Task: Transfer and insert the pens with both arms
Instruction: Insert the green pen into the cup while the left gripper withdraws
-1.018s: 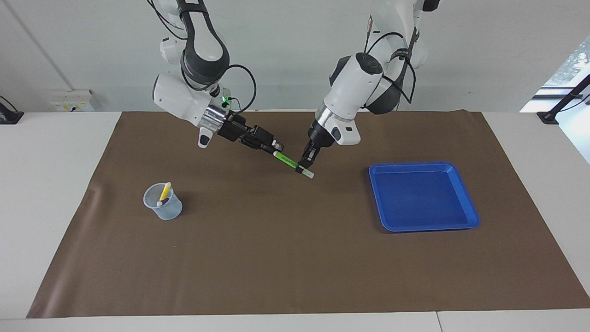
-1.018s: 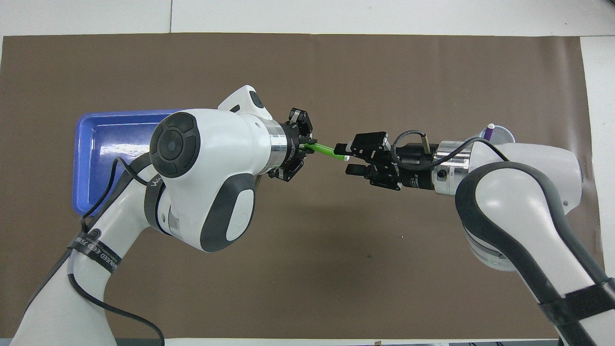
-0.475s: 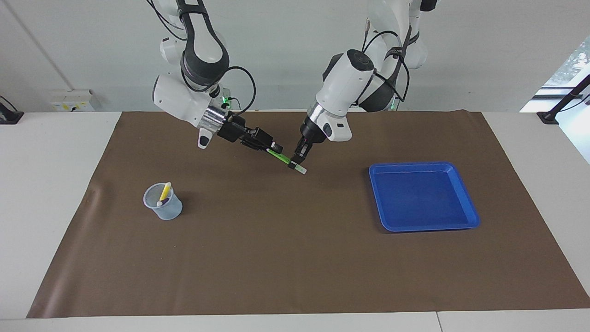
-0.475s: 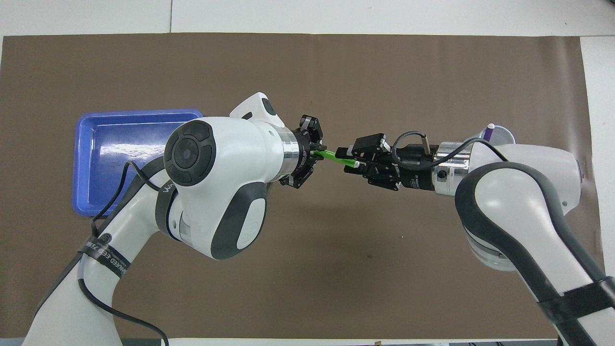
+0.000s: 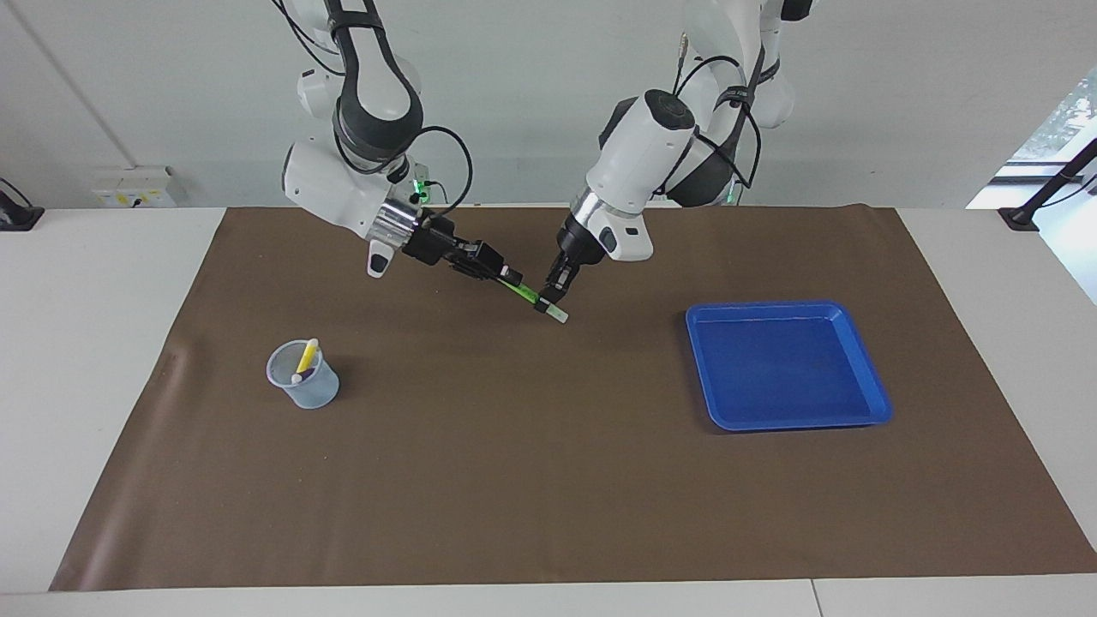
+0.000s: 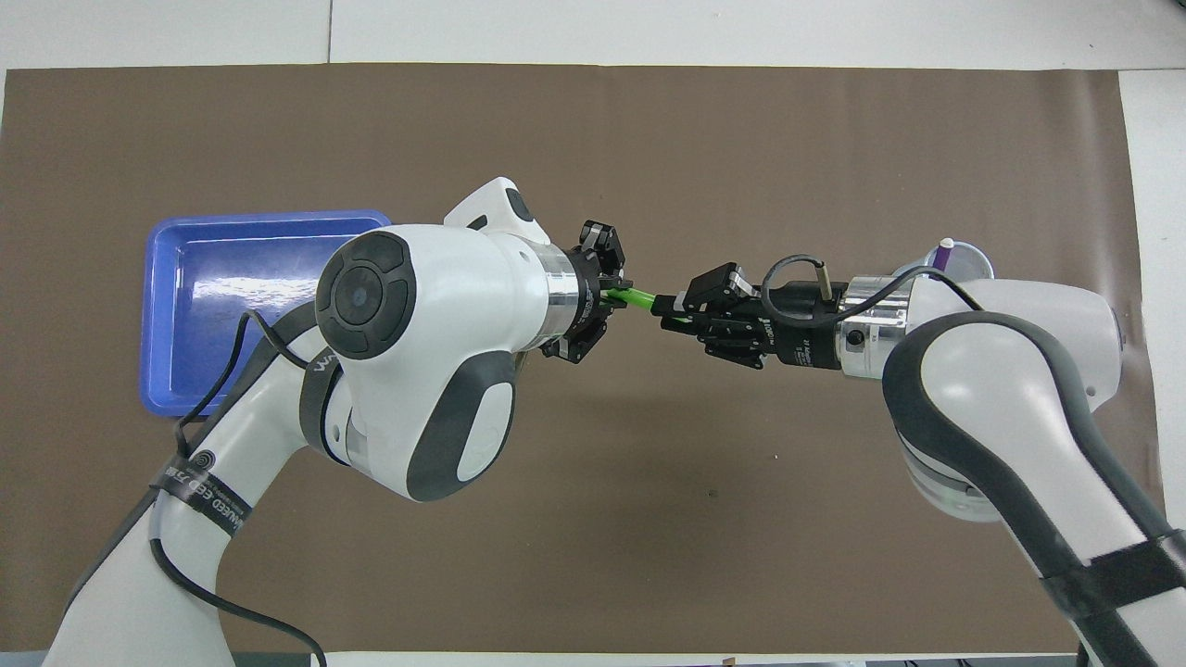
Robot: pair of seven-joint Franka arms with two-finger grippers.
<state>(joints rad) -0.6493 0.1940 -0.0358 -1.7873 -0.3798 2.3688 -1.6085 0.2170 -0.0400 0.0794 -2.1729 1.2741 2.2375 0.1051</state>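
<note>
Overhead view shows the green pen [image 6: 636, 297] held in the air over the middle of the brown mat [image 6: 593, 519], gripped at both ends at once. From the pen's middle, the left gripper [image 6: 607, 295] sits at about nine o'clock, clamped shut on the pen's end toward the tray; the right gripper [image 6: 669, 307] sits at about three o'clock, closed on the other end. In the facing view the pen [image 5: 533, 296] slants downward, its pale end [image 5: 559, 314] low at about four o'clock and poking out just past the left gripper [image 5: 552, 299], while the right gripper [image 5: 512, 281] takes the higher end at about ten o'clock.

The left arm [image 5: 638, 163] drops steeply from its base, its wrist bent so the gripper points down and slightly toward the right arm's end of the table. The right arm [image 5: 343, 184] folds down at the elbow and stretches its wrist out at a downward slant along the pen's own line.

A clear cup [image 5: 302, 374] stands on the mat toward the right arm's end, at about eight o'clock from the pen in the facing view, with the yellow pen [image 5: 306, 356] leaning inside it and a purple pen [image 6: 944, 252] beside that one. A blue tray [image 5: 870, 386] lies on the mat toward the left arm's end, at about four o'clock from the pen in the facing view.
</note>
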